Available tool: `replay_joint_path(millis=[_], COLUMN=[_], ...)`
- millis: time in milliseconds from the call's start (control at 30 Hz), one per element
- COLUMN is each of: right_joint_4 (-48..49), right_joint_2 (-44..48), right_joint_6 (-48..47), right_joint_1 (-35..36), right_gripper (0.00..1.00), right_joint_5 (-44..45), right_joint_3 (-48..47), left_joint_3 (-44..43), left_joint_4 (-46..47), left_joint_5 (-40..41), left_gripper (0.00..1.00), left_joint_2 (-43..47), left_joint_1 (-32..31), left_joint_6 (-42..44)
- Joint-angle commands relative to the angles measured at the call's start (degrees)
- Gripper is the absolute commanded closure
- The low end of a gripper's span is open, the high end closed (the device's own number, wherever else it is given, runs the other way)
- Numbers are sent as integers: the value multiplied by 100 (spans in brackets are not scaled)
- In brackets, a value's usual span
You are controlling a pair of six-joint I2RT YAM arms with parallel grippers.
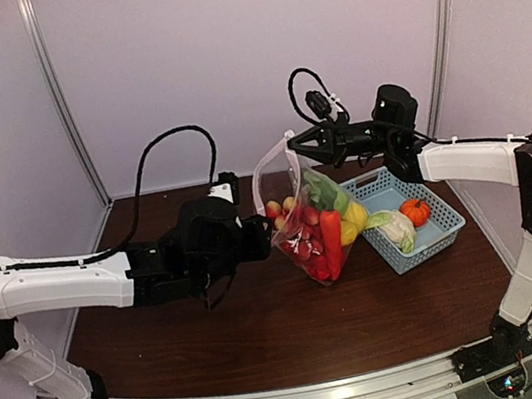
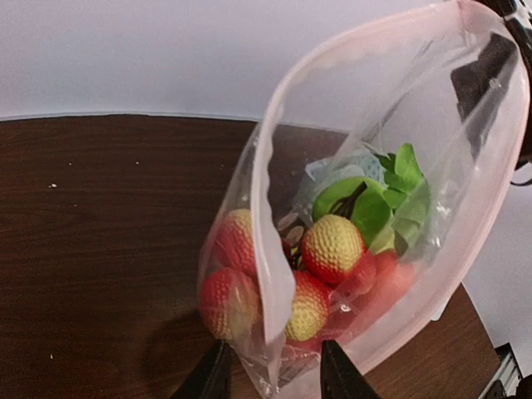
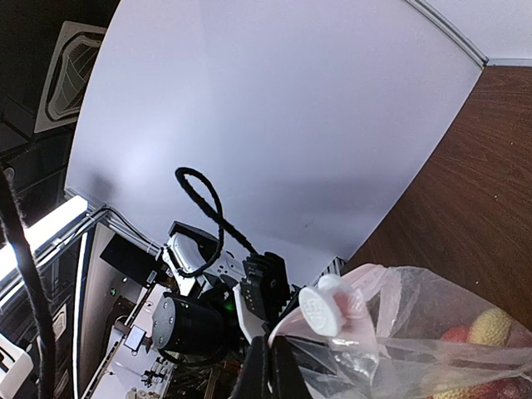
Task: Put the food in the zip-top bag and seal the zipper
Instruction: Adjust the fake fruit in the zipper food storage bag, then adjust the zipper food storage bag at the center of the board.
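The zip-top bag (image 1: 277, 172) hangs upright over the table, mouth open, holding food: a red pepper (image 1: 330, 232), red-yellow apples (image 2: 332, 248) and leafy greens (image 2: 401, 176). Its pink zipper (image 2: 357, 50) rims the mouth. My right gripper (image 1: 296, 144) is shut on that top edge beside a white slider tab (image 3: 324, 307); in the right wrist view, my right gripper (image 3: 268, 356) shows its fingers pressed together on the plastic. My left gripper (image 2: 274, 376) stands partway open at the bag's left edge, one finger on each side of it. In the top view, my left gripper (image 1: 270, 237) sits at the bag's left.
A light-blue mesh basket (image 1: 443, 232) stands right of the bag, with a pale cabbage (image 1: 392, 228) and a small orange pumpkin (image 1: 415, 211) in it. White walls close in the table at the back and sides.
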State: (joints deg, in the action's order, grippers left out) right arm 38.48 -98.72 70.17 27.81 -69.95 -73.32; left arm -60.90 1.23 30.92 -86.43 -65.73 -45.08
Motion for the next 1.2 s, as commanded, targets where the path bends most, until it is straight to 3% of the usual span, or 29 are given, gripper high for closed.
replay_joint_path(millis=[0, 100, 367, 433, 500, 567, 700, 767, 933, 1067, 1167], right_joint_4=[-115, -130, -187, -348, -623, -1607, -5764, -7076, -7618, -7739, -7720], right_joint_2=[110, 93, 72, 83, 77, 5, -339, -557, -900, -1125, -859], right_joint_6=[-380, -390, -441, -574, -792, -1421, -4522, -5636, -6245, -6356, -6389], right_joint_1=[49, 49, 57, 56, 42, 0, -305, -373, -369, -360, -336], right_gripper=[100, 100, 100, 100, 100, 100, 100, 100, 100, 97, 96], right_joint_5=[89, 87, 78, 71, 65, 77, 847, 1565, 2432, 2551, 2550], right_joint_3=[-5, -24, -68, -96, -185, -480, -2368, -3165, -3425, -3189, -3131], left_joint_3=[-189, -200, -215, -311, -492, -765, -1487, -1715, -1220, -1586, -1742], left_joint_4=[59, 233, 708, 759, 550, 185, -850, -1246, -1021, -1665, -1987], left_joint_5=[-40, -344, -1549, -1574, -1394, -1163, -546, -336, -846, -1542, -1420], left_gripper=[63, 70, 70, 81, 100, 100, 100, 100, 100, 100, 100], left_joint_2=[-142, -236, -514, -492, -387, -100, 455, 437, 230, -321, -403], left_joint_1=[319, 402, 762, 764, 778, 837, 872, 871, 947, 1120, 1134], left_joint_6=[-399, -231, 25, 283, 564, 912, 1679, 1927, 1733, 1601, 1654])
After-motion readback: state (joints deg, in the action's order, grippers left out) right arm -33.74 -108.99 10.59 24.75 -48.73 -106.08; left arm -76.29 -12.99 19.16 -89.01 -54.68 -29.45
